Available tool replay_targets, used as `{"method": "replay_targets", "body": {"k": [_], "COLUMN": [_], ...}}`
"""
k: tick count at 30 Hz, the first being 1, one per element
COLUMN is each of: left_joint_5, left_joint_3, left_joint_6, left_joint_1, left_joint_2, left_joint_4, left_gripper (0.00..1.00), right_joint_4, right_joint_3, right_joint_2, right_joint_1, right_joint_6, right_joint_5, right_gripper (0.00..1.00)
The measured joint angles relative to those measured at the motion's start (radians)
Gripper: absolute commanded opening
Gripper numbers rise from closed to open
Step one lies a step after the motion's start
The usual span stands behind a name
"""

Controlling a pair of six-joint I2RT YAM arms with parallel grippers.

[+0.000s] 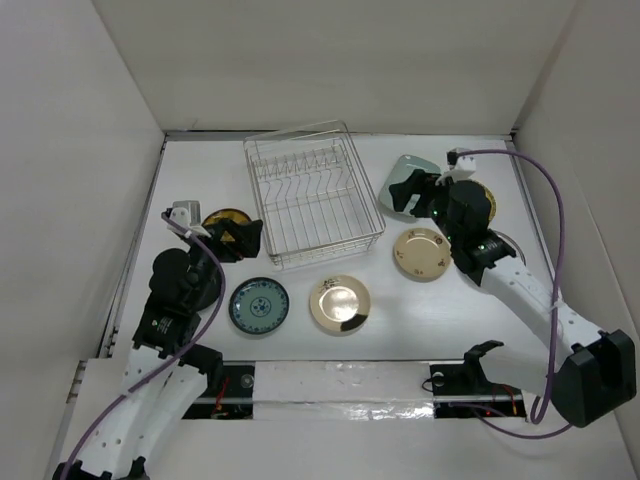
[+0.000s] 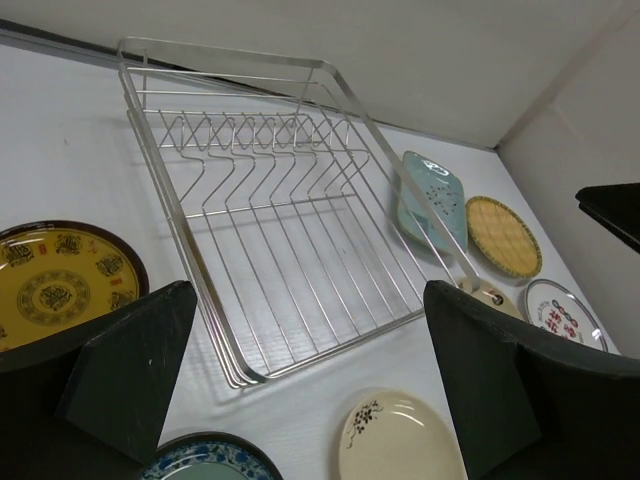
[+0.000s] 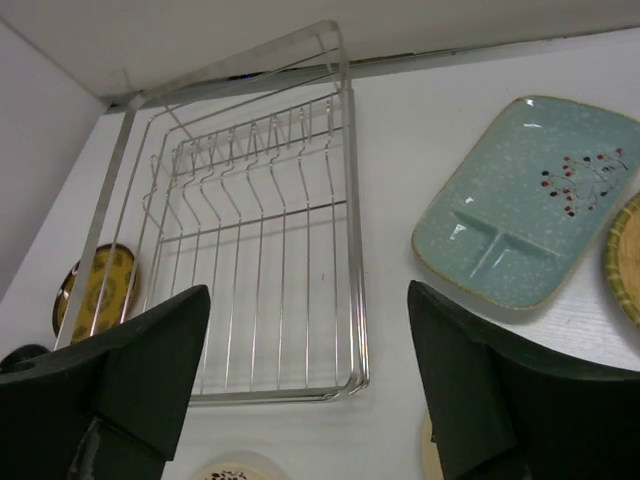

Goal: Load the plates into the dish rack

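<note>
Both grippers are spread wide and hold nothing. Left gripper (image 1: 245, 238) hangs by the dish rack's near-left corner, just beside a yellow-and-dark-brown plate (image 1: 222, 217). Right gripper (image 1: 415, 190) hovers over the pale green squarish dish (image 1: 398, 185), just to the right of the rack. The right arm (image 1: 500, 270) covers part of the round tan plate (image 2: 503, 235) and most of the white plate with red marks (image 2: 556, 316).

The dish rack (image 1: 315, 205) sits at the middle of the white table (image 1: 300, 360) towards the back. It is silver wire with raised sides and a row of upright prongs, and no plate is in it. In front of it lie a teal-patterned plate (image 1: 259, 305), a glossy cream plate (image 1: 340, 304) and a cream plate with dark marks (image 1: 421, 253), all flat on the table.
</note>
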Motion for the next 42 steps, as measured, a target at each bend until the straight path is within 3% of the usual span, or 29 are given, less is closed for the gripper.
{"method": "replay_targets", "body": {"k": [2,3,6,11,12,13,14,15,17,18,21,27,29,30,33,38,41,42], "left_joint_5": [0.0,0.001,0.008,0.041,0.039,0.037,0.035,0.032,0.029,0.027,0.023,0.008,-0.003,-0.011,-0.023,-0.035,-0.039,-0.039], "left_joint_3": [0.0,0.0,-0.014,-0.029,-0.029,-0.029,-0.029,-0.029,-0.029,-0.029,-0.029,-0.029,-0.029,-0.029,-0.029,-0.029,-0.029,-0.029], "left_joint_6": [-0.008,-0.011,-0.012,0.016,0.027,0.037,0.046,0.052,0.068,0.068,0.09,0.1,0.102,0.103,0.107,0.111,0.111,0.111], "left_joint_1": [-0.001,-0.002,-0.01,-0.013,-0.016,-0.019,-0.023,-0.027,-0.035,-0.041,-0.052,-0.07,-0.074,-0.075,-0.075,-0.075,-0.075,-0.075], "left_joint_2": [-0.033,-0.055,-0.138,-0.253,-0.258,-0.262,-0.266,-0.27,-0.277,-0.284,-0.295,-0.298,-0.298,-0.298,-0.298,-0.298,-0.296,-0.295], "left_joint_4": [-0.006,-0.006,0.006,0.019,0.016,0.01,0.003,-0.003,-0.012,-0.016,-0.026,-0.035,-0.035,-0.036,-0.037,-0.04,-0.042,-0.042], "left_gripper": [0.99,0.99,0.99,0.99,0.97,0.9,0.74,0.38,0.0,0.0,0.0,0.01,0.06,0.13,0.28,0.31,0.31,0.31], "right_joint_4": [-0.005,-0.005,-0.007,-0.024,-0.029,-0.033,-0.036,-0.037,-0.028,-0.029,-0.056,-0.135,-0.177,-0.198,-0.231,-0.168,-0.127,-0.115], "right_joint_3": [-0.029,-0.046,-0.083,-0.085,-0.085,-0.085,-0.086,-0.089,-0.116,-0.131,-0.209,-0.381,-0.444,-0.469,-0.499,-0.467,-0.439,-0.437], "right_joint_2": [-0.033,-0.052,-0.097,-0.087,-0.079,-0.069,-0.059,-0.05,-0.045,-0.045,-0.042,-0.045,-0.058,-0.066,-0.065,0.042,0.105,0.117], "right_joint_1": [-0.024,-0.037,-0.077,-0.202,-0.226,-0.259,-0.291,-0.324,-0.395,-0.414,-0.471,-0.482,-0.502,-0.512,-0.535,-0.541,-0.54,-0.54], "right_joint_6": [0.022,0.035,0.082,0.163,0.177,0.195,0.214,0.235,0.28,0.292,0.334,0.372,0.388,0.393,0.396,0.388,0.383,0.382], "right_joint_5": [0.002,0.004,0.014,0.024,0.023,0.019,0.005,-0.005,-0.031,-0.04,-0.07,-0.152,-0.166,-0.171,-0.181,-0.229,-0.249,-0.25], "right_gripper": [0.64,0.32,0.0,0.0,0.0,0.0,0.0,0.02,0.11,0.23,0.38,0.45,0.47,0.47,0.48,0.47,0.37,0.22]}}
